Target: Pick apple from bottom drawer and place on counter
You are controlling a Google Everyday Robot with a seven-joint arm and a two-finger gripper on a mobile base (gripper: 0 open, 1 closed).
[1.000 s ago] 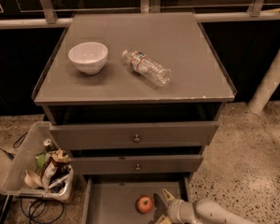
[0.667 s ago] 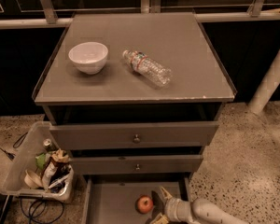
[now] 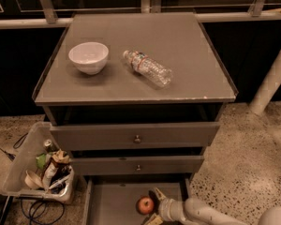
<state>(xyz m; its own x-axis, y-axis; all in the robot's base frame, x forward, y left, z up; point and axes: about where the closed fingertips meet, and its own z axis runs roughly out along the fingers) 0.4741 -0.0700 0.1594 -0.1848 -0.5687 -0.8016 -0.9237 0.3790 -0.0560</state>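
The apple (image 3: pixel 145 204), small and red, lies on the grey floor of the open bottom drawer (image 3: pixel 112 203), near its middle. My gripper (image 3: pixel 154 206) reaches in from the lower right at the bottom edge of the camera view. It is open, with one finger just above and one just below the apple's right side, close to it or touching it. The counter (image 3: pixel 192 46) is the wide grey top of the cabinet, above the drawers.
A white bowl (image 3: pixel 88 57) and a clear plastic bottle (image 3: pixel 147 68) lying on its side are on the counter. Two upper drawers (image 3: pixel 137 136) stick out slightly above the bottom one. A plastic bin of rubbish (image 3: pixel 23 168) stands on the floor at left. A white post (image 3: pixel 271 81) is at right.
My gripper has edged slightly left toward the apple. The apple, bowl and bottle have not moved.
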